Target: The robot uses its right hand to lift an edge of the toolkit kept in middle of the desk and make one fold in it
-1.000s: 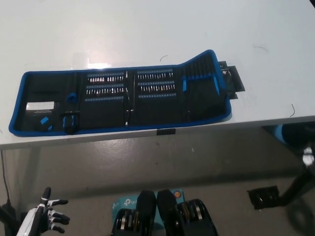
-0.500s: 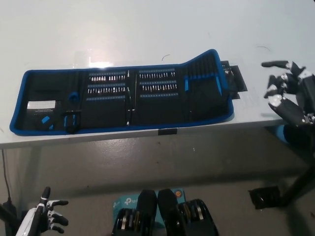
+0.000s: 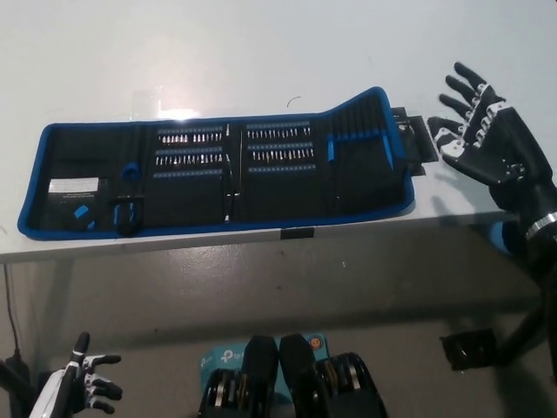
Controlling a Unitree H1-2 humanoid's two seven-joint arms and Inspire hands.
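Since half a second ago the black right hand has risen and swung in over the desk, and it now hovers just beside the right end of the toolkit, palm showing and fingers spread wide, holding nothing and not touching the kit. That toolkit lies unrolled and flat across the middle of the desk, a long soft fabric case, black inside with a bright blue piped border and rounded corners; its right end tilts up a little toward the far edge. Rows of small metal bits sit in blue-trimmed strips left of the kit's centre, with more rows right of centre, and a slim dark tool lies along the centre crease. Near the kit's left end are a white label and a few small blue pieces. A black flap sticks out from the kit's right end, between the case and the right hand. The desk is smooth, pale and glossy, with a bright glare spot just behind the kit; a short dark strip marks the desk's front edge below the kit. Far below the kit's left end, the white left hand rests off the desk, fingers loosely apart and empty.
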